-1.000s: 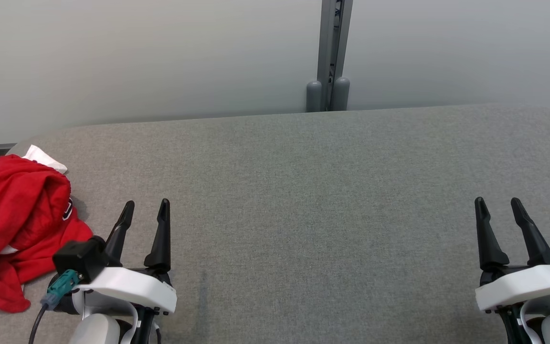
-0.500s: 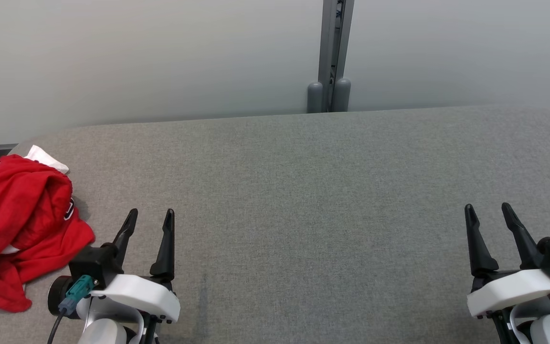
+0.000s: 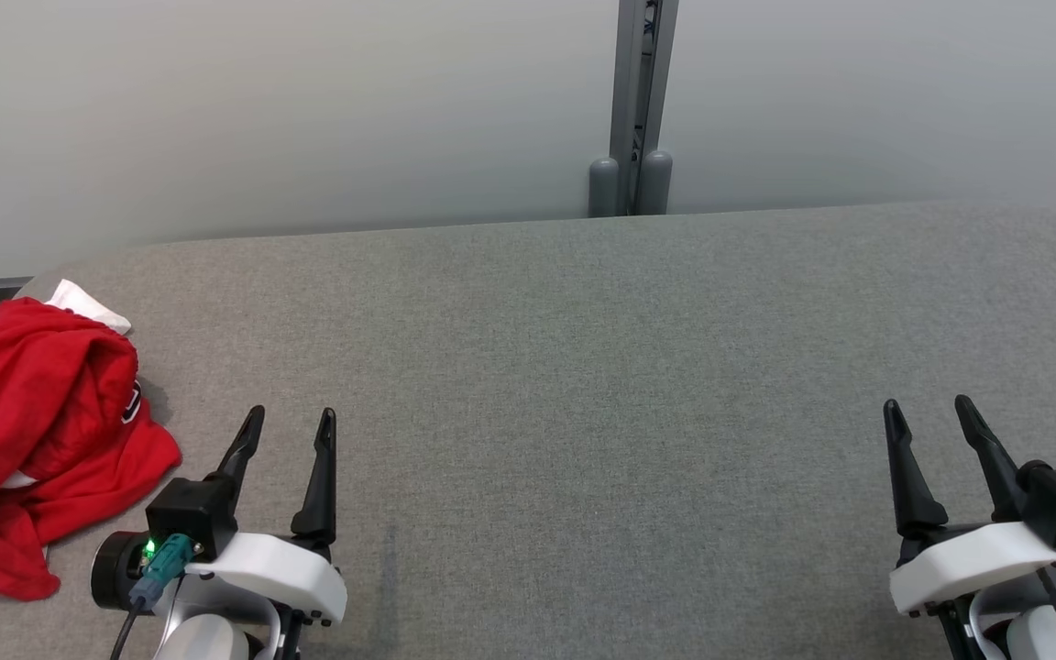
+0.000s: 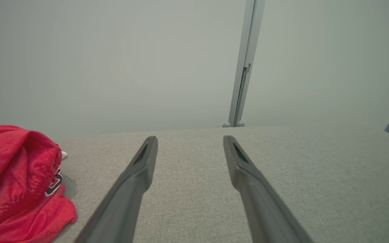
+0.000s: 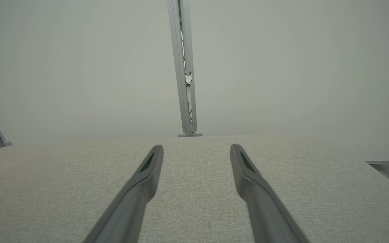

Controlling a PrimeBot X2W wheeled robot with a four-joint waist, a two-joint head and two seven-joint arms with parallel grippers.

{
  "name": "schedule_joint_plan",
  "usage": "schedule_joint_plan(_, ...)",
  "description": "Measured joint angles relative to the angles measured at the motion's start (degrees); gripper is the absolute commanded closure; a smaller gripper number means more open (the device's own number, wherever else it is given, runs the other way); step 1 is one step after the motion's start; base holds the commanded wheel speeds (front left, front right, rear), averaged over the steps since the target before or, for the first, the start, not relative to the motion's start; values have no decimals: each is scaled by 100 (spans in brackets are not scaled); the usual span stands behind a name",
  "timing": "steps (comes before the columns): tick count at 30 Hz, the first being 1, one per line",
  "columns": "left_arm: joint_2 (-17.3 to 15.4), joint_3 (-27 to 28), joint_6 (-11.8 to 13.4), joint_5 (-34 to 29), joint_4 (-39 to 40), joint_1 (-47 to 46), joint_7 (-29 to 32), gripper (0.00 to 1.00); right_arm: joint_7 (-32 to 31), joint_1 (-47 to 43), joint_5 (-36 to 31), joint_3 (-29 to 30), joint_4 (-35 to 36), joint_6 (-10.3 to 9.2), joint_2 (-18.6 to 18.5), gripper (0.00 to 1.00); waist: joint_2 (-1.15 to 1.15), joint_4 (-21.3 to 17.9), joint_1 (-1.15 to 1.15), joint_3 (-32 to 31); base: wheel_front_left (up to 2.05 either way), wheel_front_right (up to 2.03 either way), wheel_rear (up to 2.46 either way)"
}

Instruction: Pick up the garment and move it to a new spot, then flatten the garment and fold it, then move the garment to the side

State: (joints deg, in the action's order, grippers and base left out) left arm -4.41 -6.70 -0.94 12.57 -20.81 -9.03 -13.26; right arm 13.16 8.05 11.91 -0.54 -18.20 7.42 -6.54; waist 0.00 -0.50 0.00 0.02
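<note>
Leftmost, one crumpled red fabric garment [image 3: 33, 440] with white trim lies heaped at the grey cloth-covered worktop's [image 3: 583, 367] left edge. Near it, the left tool [image 3: 292, 417] points forward, released and empty. Well apart, the right tool [image 3: 927, 406] mirrors it. Two tools in all.

Garment [image 3: 33, 431] on table's [image 3: 583, 367] left end; left gripper [image 3: 292, 414] just right of it, right gripper [image 3: 926, 403] at table's right end; post [image 3: 631, 101] behind table.

Garment [image 3: 28, 431] red, white trim; table [image 3: 583, 367] grey fabric; wall [image 3: 308, 110] pale grey.
</note>
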Motion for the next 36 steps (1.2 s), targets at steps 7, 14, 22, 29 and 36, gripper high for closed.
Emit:
schedule_joint_plan(7,32,5,-2,-110,-137,-60,-92,0,100,22,-47,-11,-75,0,32,0,0,-3,0,-1,0,0,0)
schedule_joint_plan(14,59,-14,-4,-209,-310,-94,-159,0,158,32,-122,-65,-111,0,24,0,0,-10,0,8,0,0,0)
schedule_joint_plan(22,75,-33,-1,-199,-423,-154,-174,0,177,54,-4,-123,-79,0,-1,0,0,-10,0,28,0,0,0)
schedule_joint_plan(29,86,-35,19,-133,-481,-173,-174,0,177,52,30,-114,-87,0,-31,0,0,-8,0,41,0,0,0)
schedule_joint_plan(36,88,-48,45,-100,-476,-175,-174,0,177,52,32,-114,-82,0,-52,0,0,2,0,63,0,0,0)
